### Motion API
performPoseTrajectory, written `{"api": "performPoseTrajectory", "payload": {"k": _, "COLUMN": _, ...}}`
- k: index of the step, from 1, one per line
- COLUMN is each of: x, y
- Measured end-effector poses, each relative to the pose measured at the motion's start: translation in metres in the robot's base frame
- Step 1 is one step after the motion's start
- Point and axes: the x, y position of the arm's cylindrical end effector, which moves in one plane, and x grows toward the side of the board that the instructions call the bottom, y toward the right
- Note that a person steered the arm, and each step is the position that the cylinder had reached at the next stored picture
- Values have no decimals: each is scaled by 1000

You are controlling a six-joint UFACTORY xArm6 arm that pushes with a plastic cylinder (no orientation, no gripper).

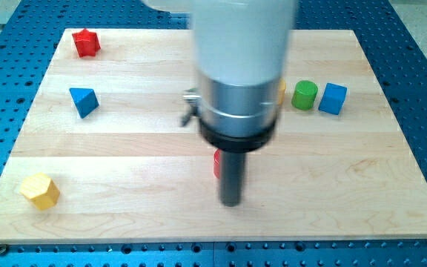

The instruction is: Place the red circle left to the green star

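Note:
My tip (pixel 231 202) rests on the wooden board (pixel 124 185) near its bottom edge. A red block (pixel 217 164), mostly hidden behind the rod, shows as a sliver at the rod's left side, just above the tip; its shape cannot be made out. No green star shows; the arm hides the board's middle. A green cylinder (pixel 305 95) stands at the view's right, apart from the tip.
A red star (pixel 86 42) sits at the top left. A blue triangle (pixel 84 101) lies at the left. A yellow hexagon (pixel 40 190) sits at the bottom left. A blue cube (pixel 333 98) stands right of the green cylinder. A yellow sliver (pixel 281 92) peeks beside the arm.

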Motion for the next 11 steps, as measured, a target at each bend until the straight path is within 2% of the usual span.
{"api": "performPoseTrajectory", "payload": {"k": 1, "x": -28, "y": 5}}
{"api": "performPoseTrajectory", "payload": {"k": 2, "x": -50, "y": -49}}
{"api": "performPoseTrajectory", "payload": {"k": 3, "x": -52, "y": -58}}
{"api": "performPoseTrajectory", "payload": {"k": 4, "x": -102, "y": -54}}
{"api": "performPoseTrajectory", "payload": {"k": 5, "x": -129, "y": -49}}
{"api": "performPoseTrajectory", "payload": {"k": 6, "x": -111, "y": -40}}
{"api": "performPoseTrajectory", "payload": {"k": 7, "x": -61, "y": -1}}
{"api": "performPoseTrajectory", "payload": {"k": 8, "x": -56, "y": -67}}
{"api": "performPoseTrajectory", "payload": {"k": 10, "x": -144, "y": -111}}
{"api": "performPoseTrajectory", "payload": {"k": 11, "x": -131, "y": -111}}
